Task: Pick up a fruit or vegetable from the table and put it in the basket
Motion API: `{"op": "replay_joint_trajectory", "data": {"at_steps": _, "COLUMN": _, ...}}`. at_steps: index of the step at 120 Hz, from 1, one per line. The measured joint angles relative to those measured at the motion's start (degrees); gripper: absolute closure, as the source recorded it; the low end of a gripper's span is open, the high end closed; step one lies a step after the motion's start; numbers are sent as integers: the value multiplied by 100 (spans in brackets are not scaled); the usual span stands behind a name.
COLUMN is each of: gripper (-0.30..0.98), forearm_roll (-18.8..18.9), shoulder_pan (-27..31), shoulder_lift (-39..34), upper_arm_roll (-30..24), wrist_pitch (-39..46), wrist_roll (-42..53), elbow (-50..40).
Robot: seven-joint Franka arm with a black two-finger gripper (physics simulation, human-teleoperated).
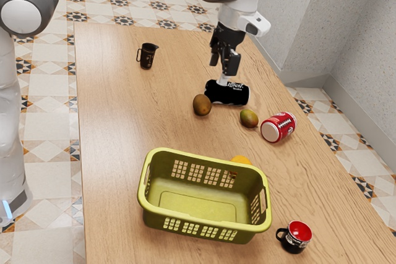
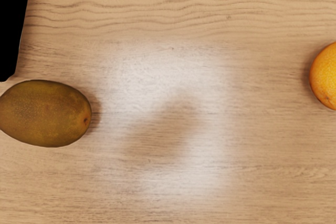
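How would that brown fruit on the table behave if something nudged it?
The brown fruit would probably roll, since it is rounded and lies directly on the flat table. Being oval, it may wobble or curve rather than run straight. Its plump, undented shape suggests it would stay fairly firm when gripped, though I can't be sure.

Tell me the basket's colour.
The basket is yellow-green, best seen in the exterior view.

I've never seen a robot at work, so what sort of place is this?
Probably a simulated room, perhaps a kitchen: patterned floor tiles, a wooden table and a basket.
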Motion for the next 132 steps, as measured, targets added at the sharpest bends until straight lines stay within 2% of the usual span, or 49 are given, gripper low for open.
{"op": "replay_joint_trajectory", "data": {"at_steps": 6, "gripper": 0, "forearm_roll": -79, "shoulder_pan": -430, "shoulder_lift": 949, "upper_arm_roll": 529, "wrist_pitch": -197, "wrist_roll": 43, "elbow": 1482}}
{"op": "replay_joint_trajectory", "data": {"at_steps": 14, "gripper": 0, "forearm_roll": -145, "shoulder_pan": -494, "shoulder_lift": 1393, "upper_arm_roll": 778, "wrist_pitch": -394, "wrist_roll": 93, "elbow": 2170}}
{"op": "replay_joint_trajectory", "data": {"at_steps": 61, "gripper": 0, "forearm_roll": -269, "shoulder_pan": -536, "shoulder_lift": 1565, "upper_arm_roll": 876, "wrist_pitch": -821, "wrist_roll": 324, "elbow": 2464}}
{"op": "replay_joint_trajectory", "data": {"at_steps": 68, "gripper": 0, "forearm_roll": -263, "shoulder_pan": -555, "shoulder_lift": 1559, "upper_arm_roll": 755, "wrist_pitch": -819, "wrist_roll": 342, "elbow": 2474}}
{"op": "replay_joint_trajectory", "data": {"at_steps": 89, "gripper": 0, "forearm_roll": -170, "shoulder_pan": -641, "shoulder_lift": 1658, "upper_arm_roll": -242, "wrist_pitch": -676, "wrist_roll": 322, "elbow": 2473}}
{"op": "replay_joint_trajectory", "data": {"at_steps": 110, "gripper": 0, "forearm_roll": -32, "shoulder_pan": -667, "shoulder_lift": 1752, "upper_arm_roll": -535, "wrist_pitch": -484, "wrist_roll": 308, "elbow": 2462}}
{"op": "replay_joint_trajectory", "data": {"at_steps": 132, "gripper": 0, "forearm_roll": 17, "shoulder_pan": -791, "shoulder_lift": 2537, "upper_arm_roll": -703, "wrist_pitch": -116, "wrist_roll": 312, "elbow": 2380}}
